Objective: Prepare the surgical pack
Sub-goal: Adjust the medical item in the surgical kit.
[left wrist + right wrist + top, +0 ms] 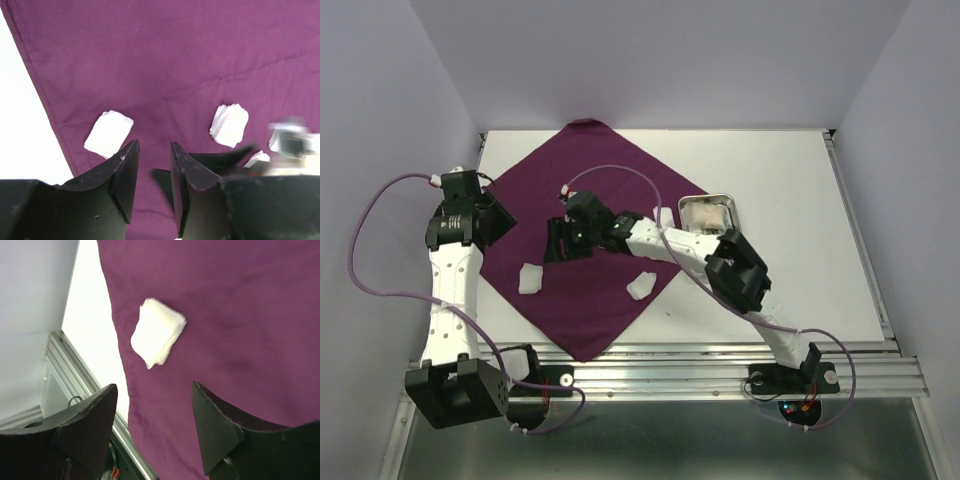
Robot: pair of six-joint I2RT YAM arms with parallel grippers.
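**Two robot arms hover over a large dark purple square cloth (595, 195) spread cornerwise on a white table (790, 170).**

The right gripper (154, 387) hangs over the cloth near its lower-left edge, jaws spread wide and empty. A folded white gauze pad (159, 331) lies on the cloth ahead of it, close to the hem. The left gripper (154, 150), by the cloth's left corner, has its fingers drawn near together with a narrow gap, pinching nothing. A second pad (642, 285) rests near the lower-right edge. A third pad (665, 217) lies just beside a small shiny steel rectangular tray (708, 213) at the cloth's right corner.
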